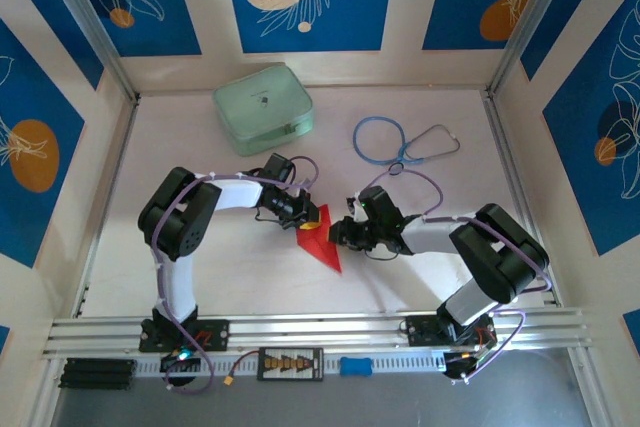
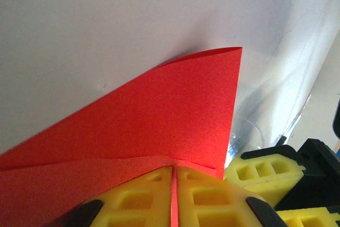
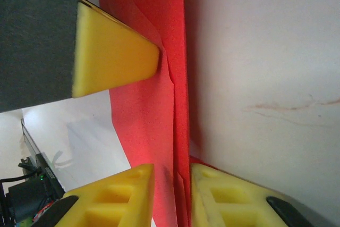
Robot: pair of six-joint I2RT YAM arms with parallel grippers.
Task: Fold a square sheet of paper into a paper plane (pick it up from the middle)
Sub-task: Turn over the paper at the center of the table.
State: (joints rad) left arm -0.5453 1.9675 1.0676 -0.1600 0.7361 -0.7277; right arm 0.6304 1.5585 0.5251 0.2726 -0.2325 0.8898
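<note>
Top external view: a part-folded red paper plane (image 1: 325, 245) lies at the centre of the pale worktop (image 1: 250, 277), its point aimed toward five o'clock. My left hand (image 1: 308, 215) reaches it from ten o'clock and my right hand (image 1: 338, 232) from three o'clock. The two hands are almost touching over the paper's wide end. A pale green case (image 1: 263, 107) sits well apart at eleven o'clock.

Left wrist view: my left hand's yellow fingers (image 2: 138, 200) are pressed together at six o'clock, clamped on a thin edge of the red paper. A loose flap curls up toward one o'clock.

Right wrist view: my right hand's yellow fingers (image 3: 119, 198) stand at six o'clock, narrowly apart, one on each side of the stacked red layers. They do not yet pinch the paper. One left fingertip (image 3: 114, 51) touches the paper's face at ten o'clock.

The step in hand looks like setting a lengthwise crease. To do it well, I judge my left hand should clamp firmly as an anchor. My right hand should close squarely on all layers with the edges aligned, then run along the fold toward the point without twisting. Thin paper may tear or skew if the hands pull apart.
</note>
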